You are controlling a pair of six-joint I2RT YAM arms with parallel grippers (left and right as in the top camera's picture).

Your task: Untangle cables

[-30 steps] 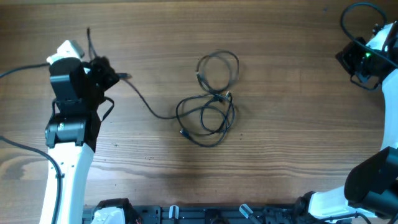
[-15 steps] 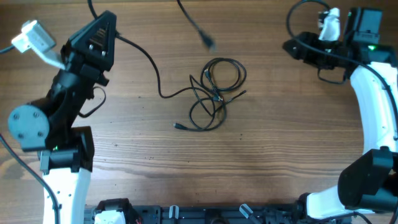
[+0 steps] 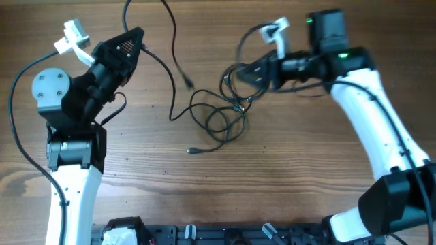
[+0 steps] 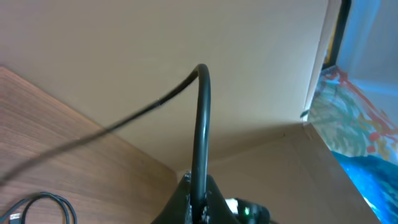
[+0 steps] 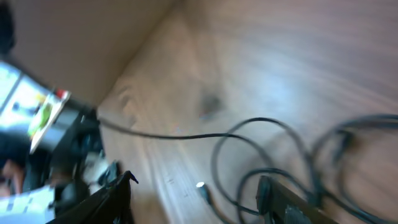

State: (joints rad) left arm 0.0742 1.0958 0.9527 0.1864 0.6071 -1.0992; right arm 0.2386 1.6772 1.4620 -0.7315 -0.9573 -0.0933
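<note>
Cables (image 3: 235, 109) lie as a loose tangle of thin black loops near the middle of the wooden table (image 3: 306, 170), with one small plug end (image 3: 192, 151) resting apart just below the loops. One strand runs from the tangle up and left to the left gripper (image 3: 139, 33), which is raised over the table's far left side. In the left wrist view that strand (image 4: 202, 124) rises straight out of the gripper's closed tips, pinched between them, then bends and trails away left. Another plug end (image 3: 187, 82) hangs between the left gripper and the tangle. The right gripper (image 3: 238, 73) sits at the upper edge of the tangle. Its wrist view is blurred, but its fingers (image 5: 109, 196) seem spread wide with cable loops (image 5: 258, 120) lying ahead of them, nothing gripped.
</note>
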